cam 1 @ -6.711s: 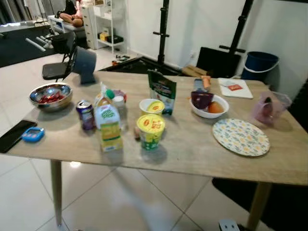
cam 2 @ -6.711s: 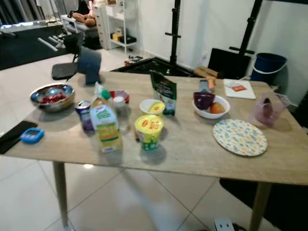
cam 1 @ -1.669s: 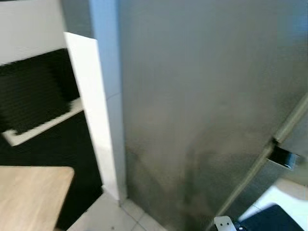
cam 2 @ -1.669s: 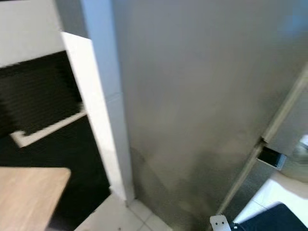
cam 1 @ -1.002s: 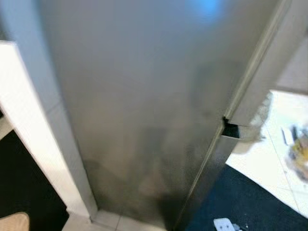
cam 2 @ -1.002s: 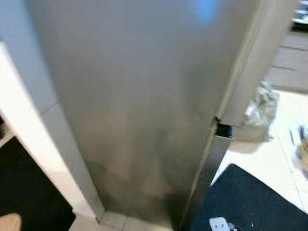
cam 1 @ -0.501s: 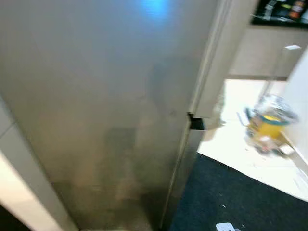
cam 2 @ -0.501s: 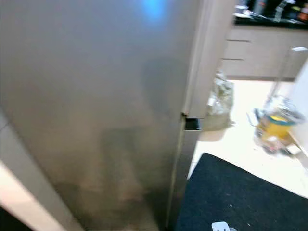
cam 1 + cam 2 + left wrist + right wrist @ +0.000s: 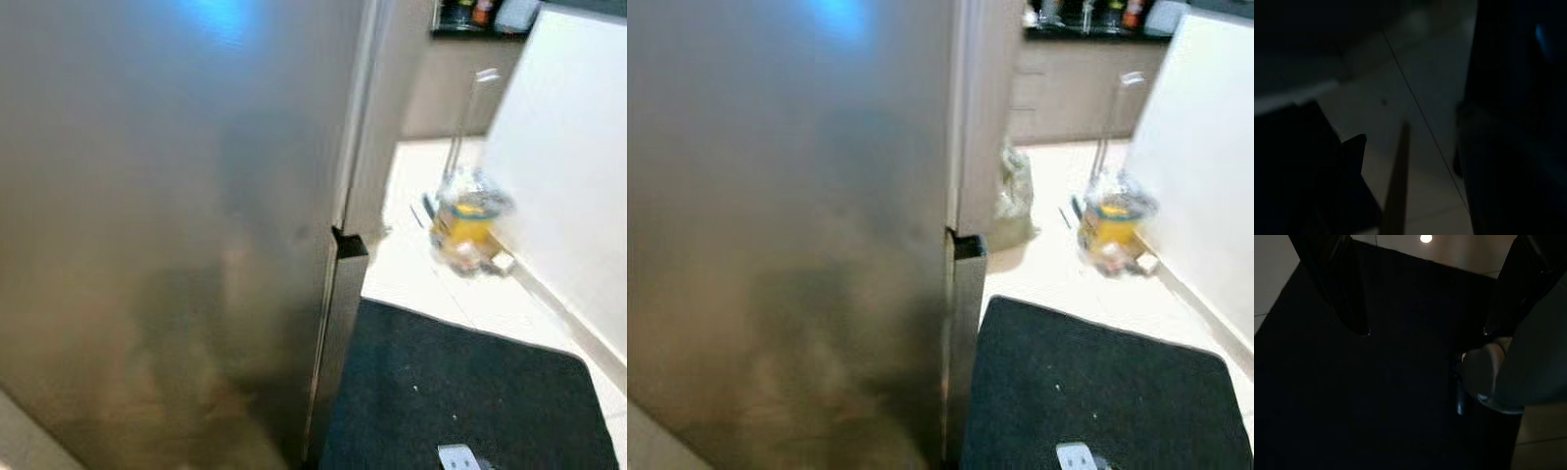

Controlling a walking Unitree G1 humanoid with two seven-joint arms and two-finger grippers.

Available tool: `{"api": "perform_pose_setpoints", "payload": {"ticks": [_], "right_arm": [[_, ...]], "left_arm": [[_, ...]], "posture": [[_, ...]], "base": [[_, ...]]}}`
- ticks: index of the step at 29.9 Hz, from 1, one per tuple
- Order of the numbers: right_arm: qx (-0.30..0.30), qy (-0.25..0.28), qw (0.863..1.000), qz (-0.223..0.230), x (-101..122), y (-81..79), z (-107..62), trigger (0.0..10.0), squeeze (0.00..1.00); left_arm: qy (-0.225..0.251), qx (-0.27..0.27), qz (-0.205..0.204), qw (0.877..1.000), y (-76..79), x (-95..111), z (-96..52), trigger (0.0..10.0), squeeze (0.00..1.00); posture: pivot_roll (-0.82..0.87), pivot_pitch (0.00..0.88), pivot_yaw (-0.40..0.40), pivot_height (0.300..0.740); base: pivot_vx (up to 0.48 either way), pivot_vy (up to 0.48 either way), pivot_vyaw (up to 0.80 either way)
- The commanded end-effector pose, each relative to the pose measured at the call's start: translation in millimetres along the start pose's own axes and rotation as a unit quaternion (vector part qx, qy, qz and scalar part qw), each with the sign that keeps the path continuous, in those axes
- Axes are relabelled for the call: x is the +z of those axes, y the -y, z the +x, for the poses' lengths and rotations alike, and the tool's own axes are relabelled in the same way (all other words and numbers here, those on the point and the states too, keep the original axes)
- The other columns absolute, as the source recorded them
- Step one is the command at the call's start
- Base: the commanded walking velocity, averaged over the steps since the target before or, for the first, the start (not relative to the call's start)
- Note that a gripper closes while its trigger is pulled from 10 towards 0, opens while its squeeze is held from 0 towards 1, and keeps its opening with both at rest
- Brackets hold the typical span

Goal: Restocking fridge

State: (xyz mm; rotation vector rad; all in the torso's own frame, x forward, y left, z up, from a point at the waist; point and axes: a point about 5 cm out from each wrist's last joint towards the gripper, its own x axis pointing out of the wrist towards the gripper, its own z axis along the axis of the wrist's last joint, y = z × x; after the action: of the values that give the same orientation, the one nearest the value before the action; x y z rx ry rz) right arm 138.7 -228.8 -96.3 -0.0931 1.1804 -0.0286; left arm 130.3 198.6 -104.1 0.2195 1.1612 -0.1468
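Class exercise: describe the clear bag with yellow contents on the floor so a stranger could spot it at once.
Start at the tall steel fridge and look right, past the dark floor mat, to the pale tiles by the white wall. The clear bag sits there; its yellow contents distinguish it from the plainer bag nearer the fridge.

You're looking down at a dark mat (image 9: 460,392) spread across the pale tiled floor (image 9: 407,284) on the near right. Beyond it sits a clear plastic bag (image 9: 468,223) with something yellow inside, close to the white wall (image 9: 558,157) on the right. Further back, a crumpled greyish bag (image 9: 1014,191) rests on the floor before beige cabinets (image 9: 1068,93), blurred bottles above them.
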Motion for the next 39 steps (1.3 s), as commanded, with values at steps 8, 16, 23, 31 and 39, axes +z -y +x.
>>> {"api": "perform_pose_setpoints", "payload": {"ticks": [8,16,23,31,39], "right_arm": [[-0.003,0.018,1.000,0.014,6.9,1.5,0.0,10.0,0.00],[-0.003,0.017,1.000,0.014,5.0,2.8,-0.3,10.0,0.00],[-0.002,0.018,1.000,0.015,5.7,2.2,-0.2,10.0,0.00],[-0.003,0.018,1.000,0.013,6.3,2.5,-0.2,10.0,0.00],[-0.009,0.013,1.000,0.013,-1.9,13.9,-2.7,10.0,0.00]], "left_arm": [[-0.015,0.000,-0.004,1.000,1.5,-11.5,-1.3,10.0,0.00],[-0.019,0.002,0.003,1.000,1.2,-12.0,-1.3,10.0,0.00],[-0.018,0.004,0.003,1.000,0.9,-11.7,-1.3,10.0,0.00],[-0.015,0.000,0.006,1.000,1.2,-11.5,-1.4,10.0,0.00],[-0.015,-0.015,0.016,1.000,3.2,-11.2,-1.3,10.0,0.00]], "posture": [[-0.04,0.000,-0.004,0.740],[-0.04,0.000,-0.004,0.740],[-0.04,0.000,-0.004,0.740],[-0.04,0.000,-0.002,0.740],[-0.04,0.000,-0.002,0.740]], "base": [[0.000,0.000,0.00],[0.000,0.207,0.00],[0.000,0.343,0.00],[0.000,0.000,0.00],[0.000,-0.229,0.00]]}}
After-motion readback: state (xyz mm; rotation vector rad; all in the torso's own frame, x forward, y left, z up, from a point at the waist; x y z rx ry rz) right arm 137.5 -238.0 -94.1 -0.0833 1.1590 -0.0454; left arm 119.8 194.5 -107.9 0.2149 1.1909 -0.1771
